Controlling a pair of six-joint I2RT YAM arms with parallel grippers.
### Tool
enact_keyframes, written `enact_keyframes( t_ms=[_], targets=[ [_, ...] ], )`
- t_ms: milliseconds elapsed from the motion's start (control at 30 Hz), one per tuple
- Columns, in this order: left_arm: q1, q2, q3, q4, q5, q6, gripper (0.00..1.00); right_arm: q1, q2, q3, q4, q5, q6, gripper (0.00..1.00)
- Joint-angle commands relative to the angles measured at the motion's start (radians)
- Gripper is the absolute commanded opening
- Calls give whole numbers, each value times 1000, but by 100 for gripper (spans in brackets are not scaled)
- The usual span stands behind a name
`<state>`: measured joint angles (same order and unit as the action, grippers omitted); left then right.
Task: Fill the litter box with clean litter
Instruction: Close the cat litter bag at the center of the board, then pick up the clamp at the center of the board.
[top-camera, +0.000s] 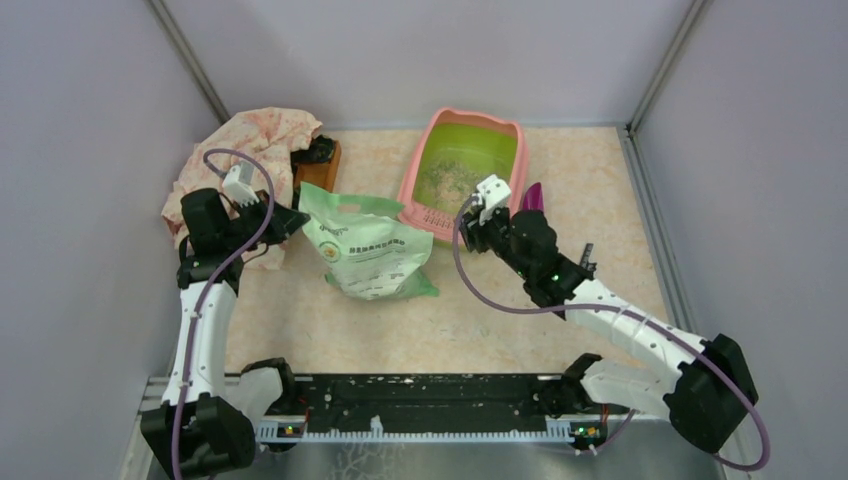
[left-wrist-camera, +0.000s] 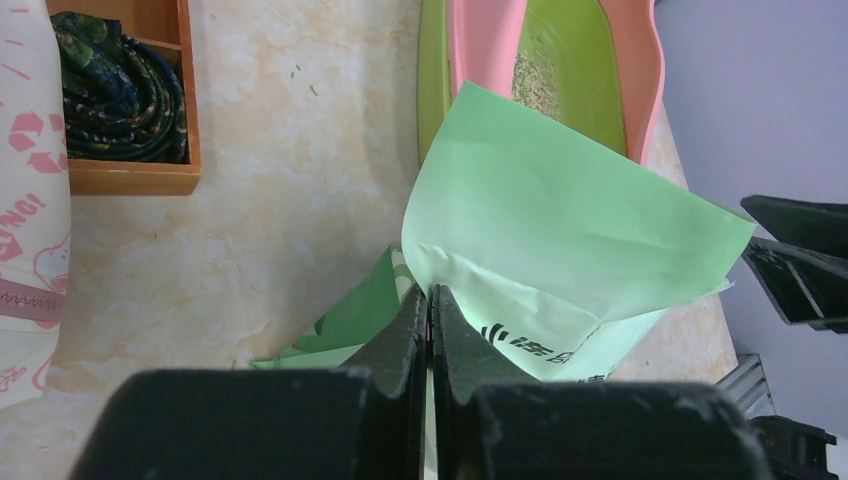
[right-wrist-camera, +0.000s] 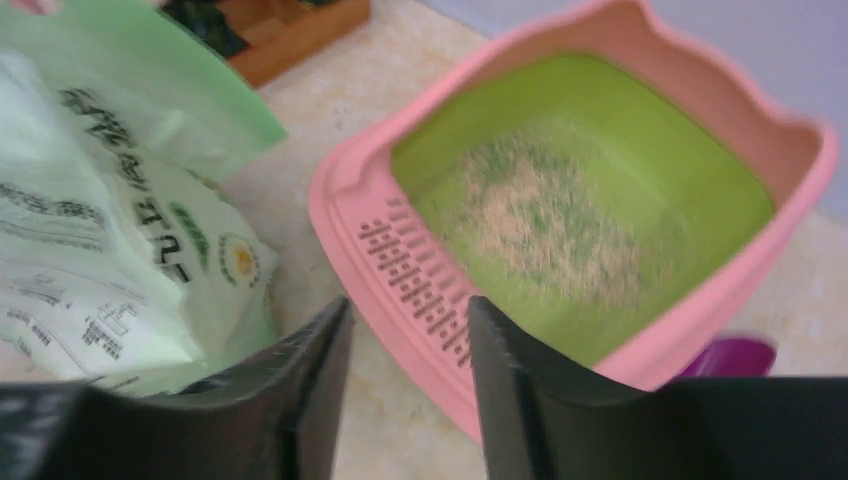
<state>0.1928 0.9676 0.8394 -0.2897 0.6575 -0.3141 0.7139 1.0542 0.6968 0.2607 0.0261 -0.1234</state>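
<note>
Pale lavender-grey walls (top-camera: 400, 50) close the workspace in on three sides, with metal posts running up the two far corners. They enclose a beige, marbled tabletop (top-camera: 590, 190), lightly speckled with stray grains near the left side.

A light green printed bag (top-camera: 370, 250) stands in the middle of the tabletop, its top end held up by the left arm (top-camera: 200, 320). The litter box (right-wrist-camera: 345, 195) sits just beyond and right of it at the far centre, its slotted pink ledge (right-wrist-camera: 415, 280) facing the arms. A crumpled pink-and-white printed cloth (top-camera: 255, 140) is heaped in the far left corner, against a small wooden box (left-wrist-camera: 135, 175) that holds a dark patterned coil (left-wrist-camera: 120, 90). A magenta scoop (top-camera: 531, 197) lies just right of the litter box, partly hidden behind the right arm (top-camera: 600, 300).

The clean litter (right-wrist-camera: 540, 220) is a thin, patchy scatter on the lime-green floor.

The left pincer (left-wrist-camera: 430, 310) is pinched tight on the bag's top edge; the lifted flap blocks that camera's sight of the litter box's near part. The right pincer (right-wrist-camera: 410, 305) hangs at the ledge with its jaws moderately apart, gripping nothing.
</note>
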Motion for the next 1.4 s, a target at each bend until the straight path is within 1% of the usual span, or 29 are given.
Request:
enact_keyframes(
  t_ms=[0,33,67,100,200,267,333,467,633,700,867,967,1067,1133,1200,1367],
  targets=[
    [19,-12,49,50,-30,13,5,-105,15,99,-217,243,216,52],
    [20,-12,47,51,-27,13,6,-150,28,120,-288,250,277,57],
    [20,-12,43,53,-22,11,6,-194,44,145,-358,271,333,58],
    [20,-12,40,58,-20,9,6,-225,70,169,-424,317,385,59],
    [20,-6,34,71,-11,1,7,-279,169,232,-593,438,458,59],
    [20,-4,32,73,-6,1,7,-308,228,246,-641,470,493,59],
    [20,-5,30,75,-7,0,7,-320,256,230,-619,476,514,60],
    [20,-7,31,75,-6,-4,12,-366,301,203,-582,429,565,60],
    [20,-12,34,75,-2,-8,14,-396,257,168,-559,425,564,60],
    [20,-10,33,78,3,-11,14,-413,245,168,-592,453,569,60],
    [20,-5,47,77,21,-16,15,-524,162,146,-757,542,696,60],
    [20,-2,28,102,35,-30,19,-591,91,101,-827,527,776,58],
    [20,9,3,124,53,-48,25,-652,34,39,-823,498,817,55],
    [22,18,-14,141,73,-62,30,-706,45,24,-826,450,836,54],
    [22,24,-16,140,75,-60,32,-778,63,16,-819,413,835,53],
    [24,15,-11,135,61,-54,36,-868,81,-20,-775,351,805,52]
  ],
)
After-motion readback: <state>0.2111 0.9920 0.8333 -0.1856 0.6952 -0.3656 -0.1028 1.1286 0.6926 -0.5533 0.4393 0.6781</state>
